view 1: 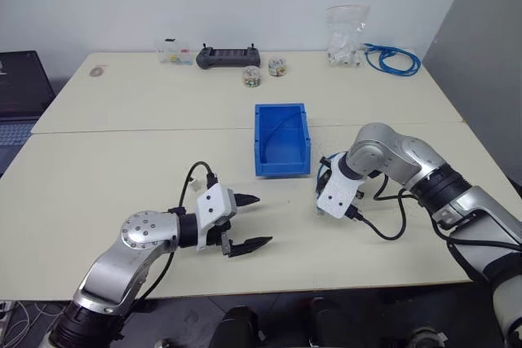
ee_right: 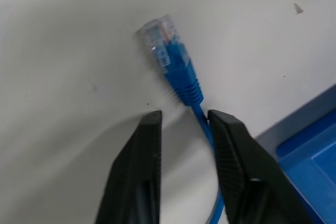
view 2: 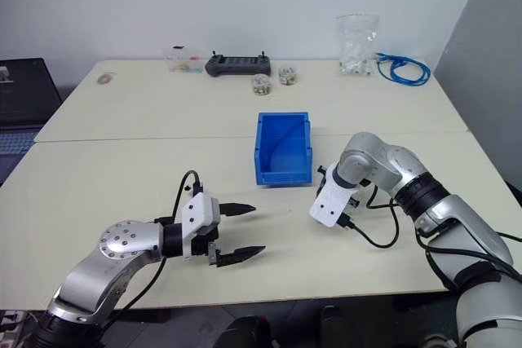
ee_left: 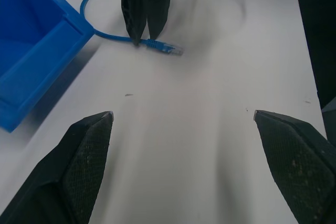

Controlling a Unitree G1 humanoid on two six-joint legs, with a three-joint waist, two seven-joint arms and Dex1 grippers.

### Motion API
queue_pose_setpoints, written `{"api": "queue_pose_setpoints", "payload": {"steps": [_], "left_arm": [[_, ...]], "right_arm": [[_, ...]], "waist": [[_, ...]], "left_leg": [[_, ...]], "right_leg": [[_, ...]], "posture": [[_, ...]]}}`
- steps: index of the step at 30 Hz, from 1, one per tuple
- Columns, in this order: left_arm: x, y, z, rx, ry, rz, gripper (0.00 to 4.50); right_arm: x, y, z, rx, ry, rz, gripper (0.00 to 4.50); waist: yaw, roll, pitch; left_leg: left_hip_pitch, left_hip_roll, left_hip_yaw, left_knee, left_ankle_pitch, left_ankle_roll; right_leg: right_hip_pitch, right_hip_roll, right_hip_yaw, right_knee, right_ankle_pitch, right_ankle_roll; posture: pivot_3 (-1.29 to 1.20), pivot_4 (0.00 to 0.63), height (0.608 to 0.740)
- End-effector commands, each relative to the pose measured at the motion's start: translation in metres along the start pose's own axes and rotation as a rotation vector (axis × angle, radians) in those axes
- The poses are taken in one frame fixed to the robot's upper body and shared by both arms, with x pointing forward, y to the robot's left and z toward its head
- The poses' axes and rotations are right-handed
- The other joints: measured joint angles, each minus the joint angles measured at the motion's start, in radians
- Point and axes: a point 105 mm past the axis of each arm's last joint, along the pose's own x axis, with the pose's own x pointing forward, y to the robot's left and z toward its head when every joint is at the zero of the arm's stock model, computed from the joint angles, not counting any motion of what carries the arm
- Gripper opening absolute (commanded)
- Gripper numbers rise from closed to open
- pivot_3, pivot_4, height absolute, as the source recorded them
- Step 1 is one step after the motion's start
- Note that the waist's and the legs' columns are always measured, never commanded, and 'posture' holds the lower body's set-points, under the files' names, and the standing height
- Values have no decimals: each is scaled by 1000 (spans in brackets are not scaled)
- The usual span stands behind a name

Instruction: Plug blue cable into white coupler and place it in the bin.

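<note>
A: Blue cable (ee_right: 181, 77)?
B: Thin light-blue strand lying flat on the bench (view 1: 122, 169), clear plug at its free end, just beside the bin's front corner; it curves back toward the bin.
A: Bin (view 1: 281, 140)?
B: Bright-blue, rectangular, upright, mid-bench.
A: White coupler?
B: Cannot tell where it lies.

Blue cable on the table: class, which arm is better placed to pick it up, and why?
Right. The right gripper already straddles the blue cable just behind its plug, beside the bin; the left gripper hangs open, farther away.
</note>
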Motion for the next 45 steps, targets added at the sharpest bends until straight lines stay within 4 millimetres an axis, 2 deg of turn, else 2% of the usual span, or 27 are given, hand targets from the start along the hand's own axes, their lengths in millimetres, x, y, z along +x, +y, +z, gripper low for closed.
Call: {"api": "queue_pose_setpoints", "payload": {"steps": [1,2,8,11,14,21,26,31,32,33,40,45], "left_arm": [[3,-2,9,44,-17,-10,4500],[3,-2,8,46,-15,-11,4500],[-5,-1,0,58,25,4,4500],[-14,5,-7,70,60,32,4500],[-25,13,-15,87,106,55,4500],[-44,18,-29,103,179,60,4500],[-46,8,-35,106,203,13,4500],[-44,0,-35,100,195,-6,4500],[-43,0,-35,101,194,-5,4500],[-43,0,-35,102,193,-3,4500],[-44,5,-34,115,201,13,4500],[-45,13,-35,118,197,50,4500]], "right_arm": [[7,-4,9,-34,-24,25,274],[8,-3,10,-25,-34,30,24],[4,6,20,108,-150,58,24],[-1,8,29,248,-251,51,24],[-7,5,47,393,-371,21,24],[-11,-17,74,716,-545,-75,24],[-2,-30,75,887,-568,-140,24],[3,-41,77,966,-590,-180,24],[3,-44,76,977,-593,-191,234],[3,-46,76,984,-597,-197,234],[-1,-54,76,1035,-638,-231,2010],[-24,-56,72,1100,-730,-276,3366]], "waist": [[0,0,0],[0,0,0],[1,0,0],[7,0,0],[8,0,0],[5,1,0],[7,1,0],[6,1,1],[6,1,1],[6,1,1],[6,1,1],[6,1,1]], "left_leg": [[0,1,0,0,0,0],[1,3,0,0,0,0],[1,7,0,-1,0,0],[0,7,-1,0,0,0],[0,7,-1,0,0,0],[-1,7,-1,0,0,0],[-1,7,-1,0,0,-1],[-2,7,-1,0,0,-1],[-2,7,-1,0,0,-1],[-2,7,-1,0,0,-1],[-2,7,-1,0,0,-1],[-2,7,-1,0,0,-1]], "right_leg": [[0,1,0,0,0,-1],[0,3,0,0,1,-1],[0,6,-1,0,2,-5],[0,6,-1,0,2,-5],[0,6,-1,0,2,-5],[-1,6,-1,0,2,-5],[-2,6,-1,0,2,-5],[-2,6,-1,0,2,-5],[-2,6,-1,0,2,-5],[-2,6,-2,0,2,-5],[-2,6,-2,0,2,-5],[-2,6,-2,0,2,-5]], "posture": [[0,150,740],[0,150,740],[0,150,740],[0,150,740],[0,150,740],[0,150,740],[0,150,740],[0,150,740],[0,150,740],[0,150,740],[0,150,740],[0,150,740]]}}
